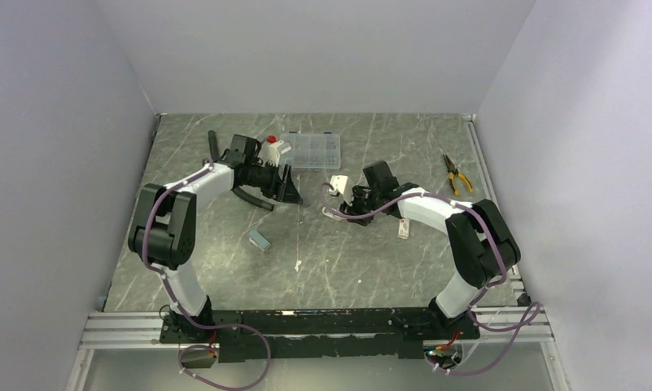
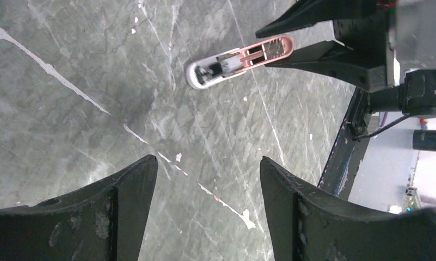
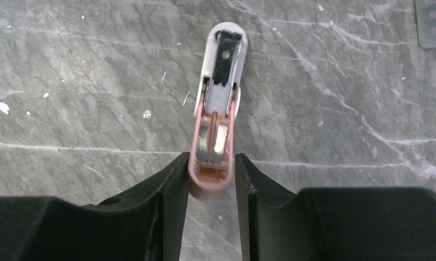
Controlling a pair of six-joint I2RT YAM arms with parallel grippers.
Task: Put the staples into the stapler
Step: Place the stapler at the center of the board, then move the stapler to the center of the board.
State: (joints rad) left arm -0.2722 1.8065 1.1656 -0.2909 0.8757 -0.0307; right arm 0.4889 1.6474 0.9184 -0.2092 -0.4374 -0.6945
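**Pink stapler gripped and open, staples not yet in**

Pink and white, the stapler (image 3: 220, 95) lies opened out mid-table, its track facing up. The right gripper (image 3: 211, 162) is clenched on its pink rear end, one finger pressed to each side. Whether the body rests on the table (image 1: 371, 269) or hangs just above it, I cannot tell.

The left gripper (image 2: 208, 163) is released, with its fingers spread wide and nothing between them. It sits near the stapler's white nose, pointing toward it.

The holding half of the job looks done: the stapler is open, steadied and presented to the other arm. The loading itself appears still to come. The track shows its pusher and some shiny metal near the pink end, but it is not clear whether a strip already sits there.

The staples I cannot pick out with certainty. A small grey piece (image 1: 260, 239) lies well apart from the stapler, nearer the left arm's base, and may be them. If so, what is left is fetching a strip, laying it in the track and closing the stapler.
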